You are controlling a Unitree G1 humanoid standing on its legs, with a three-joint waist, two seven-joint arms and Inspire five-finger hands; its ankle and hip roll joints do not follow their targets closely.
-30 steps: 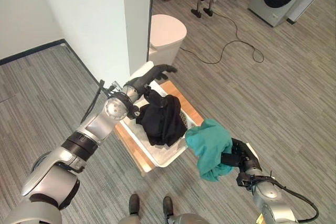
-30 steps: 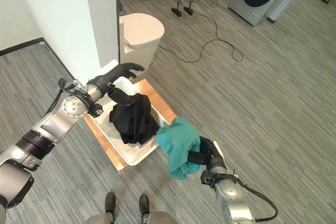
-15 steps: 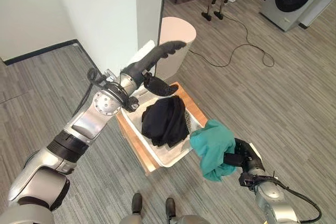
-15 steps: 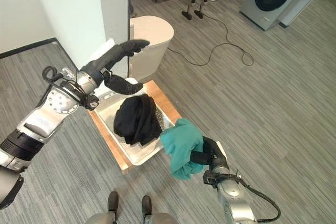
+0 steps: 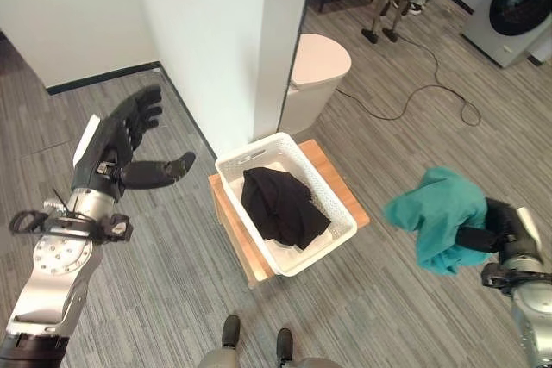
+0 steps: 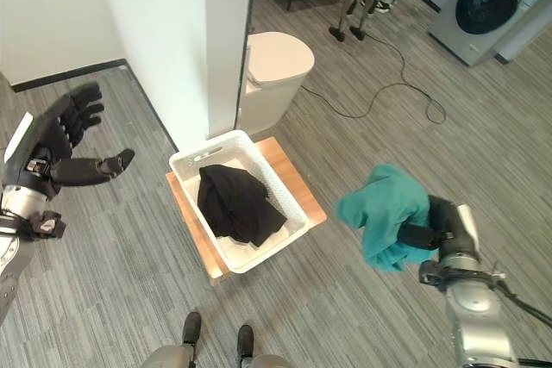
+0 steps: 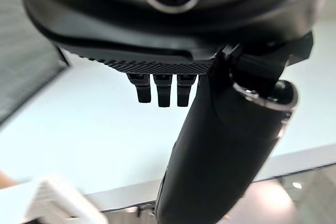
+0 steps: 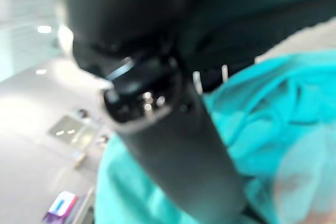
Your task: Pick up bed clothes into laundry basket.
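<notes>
White laundry basket [image 5: 321, 240] on wooden stand [image 5: 238, 243] holds black garment [image 5: 282, 204]. Right hand [image 6: 442, 227] grips teal garment [image 6: 386, 209]. Left hand [image 5: 116, 146] fingers spread, empty. Pillar [image 5: 285, 32] and white toilet [image 5: 316, 79] behind basket.

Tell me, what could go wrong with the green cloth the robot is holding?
1. The crumpled teal-green cloth hangs from the right robot hand over bare floor, well to the right of the white slatted plastic laundry basket. If the hold loosens, it would probably land on the floor.
2. A black garment already fills much of the basket, so a careless drop might leave the cloth draped over the rim.
</notes>
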